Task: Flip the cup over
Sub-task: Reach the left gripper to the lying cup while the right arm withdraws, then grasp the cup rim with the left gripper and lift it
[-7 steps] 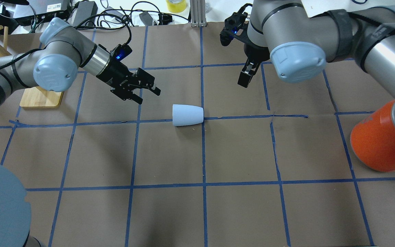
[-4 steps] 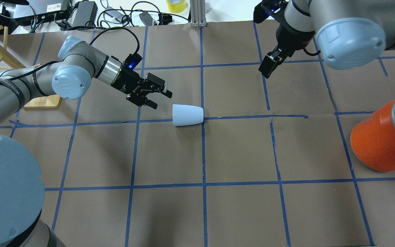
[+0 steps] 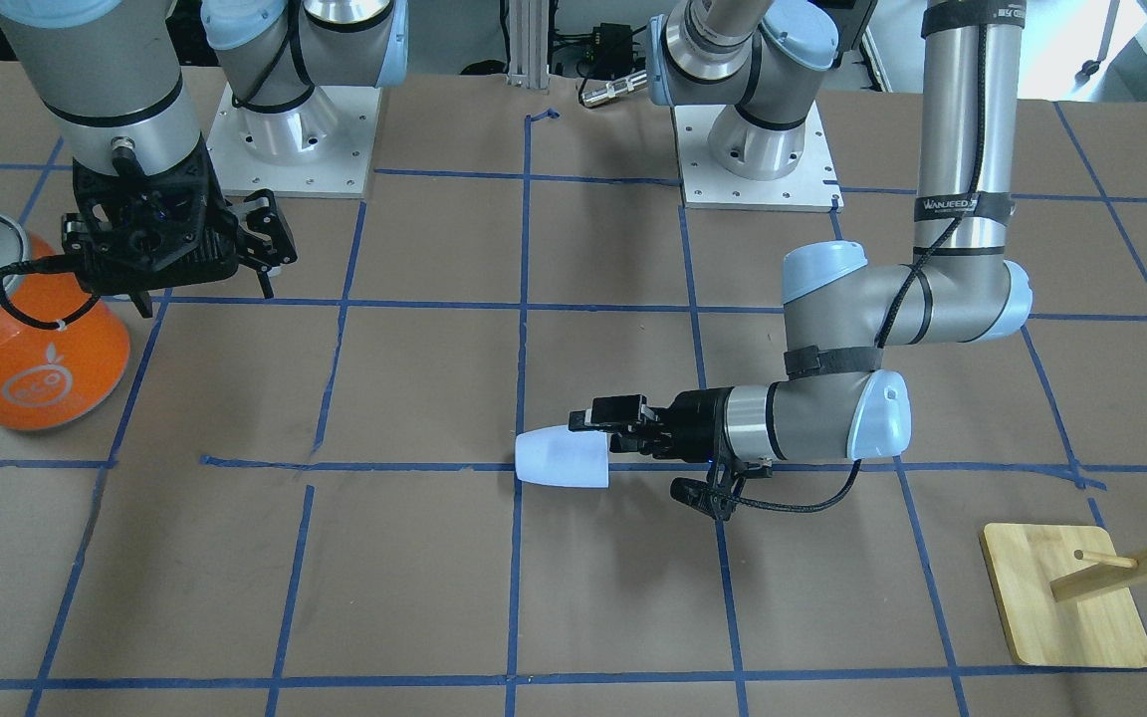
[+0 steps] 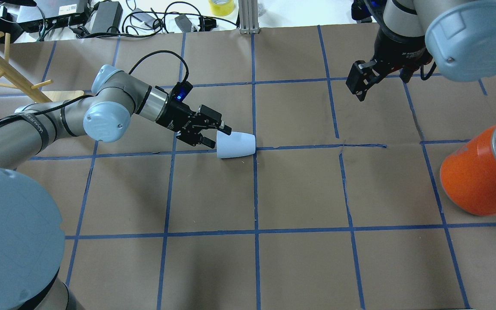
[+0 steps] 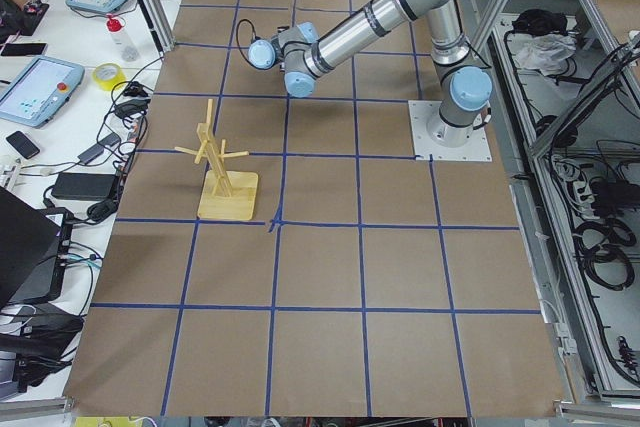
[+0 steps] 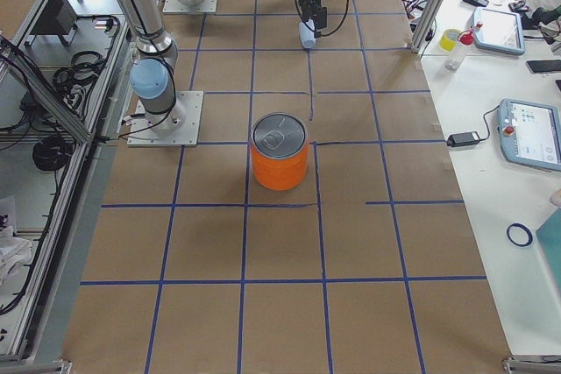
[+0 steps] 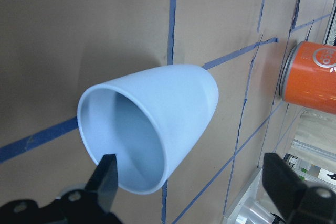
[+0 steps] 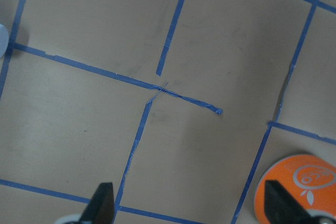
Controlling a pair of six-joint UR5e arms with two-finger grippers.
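Observation:
The pale lavender-blue cup (image 4: 237, 144) lies on its side on the brown paper near the table's middle, its mouth toward my left arm. It also shows in the front view (image 3: 562, 460) and the left wrist view (image 7: 173, 114). My left gripper (image 4: 218, 136) is open and low at the cup's mouth. One finger (image 7: 107, 179) stands just in front of the rim and the other finger (image 7: 283, 184) is wide of the cup's side. My right gripper (image 4: 358, 86) is open and empty, raised over the far right of the table, well away from the cup.
A big orange can (image 4: 476, 176) with a silver top stands at the right edge, also in the front view (image 3: 26, 344). A wooden peg rack (image 4: 11, 73) on a bamboo base stands far left. Cables and boxes lie beyond the table's far edge.
My left gripper has moved right and down to the cup's mouth, still open. My right arm has drawn back to the right, away from the middle. The cup has not moved.

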